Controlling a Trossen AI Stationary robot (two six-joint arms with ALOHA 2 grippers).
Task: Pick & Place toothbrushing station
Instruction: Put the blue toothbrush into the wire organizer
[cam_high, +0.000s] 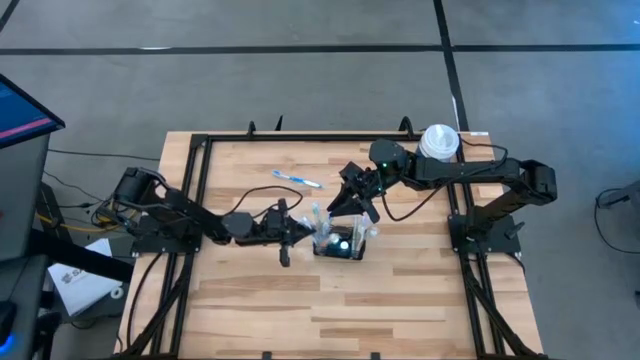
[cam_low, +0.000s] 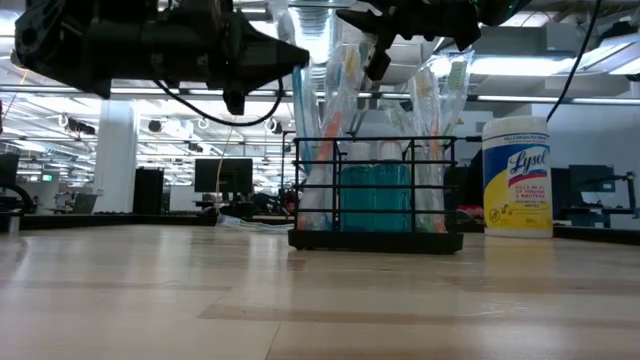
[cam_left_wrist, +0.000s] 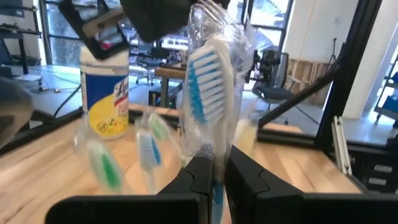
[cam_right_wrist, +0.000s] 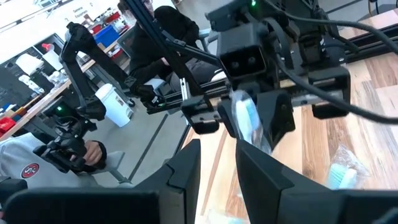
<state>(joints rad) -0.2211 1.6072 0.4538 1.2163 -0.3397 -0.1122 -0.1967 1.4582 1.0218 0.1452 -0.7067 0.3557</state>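
Observation:
The toothbrushing station (cam_high: 340, 245), a black wire holder (cam_low: 375, 215) with teal bottles and several wrapped toothbrushes standing in it, sits mid-table. My left gripper (cam_high: 298, 232) stands just left of it, shut on a wrapped blue-bristled toothbrush (cam_left_wrist: 202, 93). My right gripper (cam_high: 352, 200) hovers open above the station's far side, nothing between its fingers (cam_right_wrist: 217, 168). Another blue toothbrush (cam_high: 297, 179) lies flat on the table behind the station. My left gripper pinches the toothbrush's handle just below the head (cam_left_wrist: 214, 149), through its clear wrapper, between the two fingers. The fingers come level from the table's left and lie across the handle. The brush stands upright, head up; whether its lower end rests in the station is hidden.
A white-and-yellow wipes canister (cam_high: 438, 141) stands at the far right by the black frame rail (cam_high: 200, 180) that runs around the table. The near half of the table holds no objects. A person (cam_right_wrist: 37, 155) sits beyond the table.

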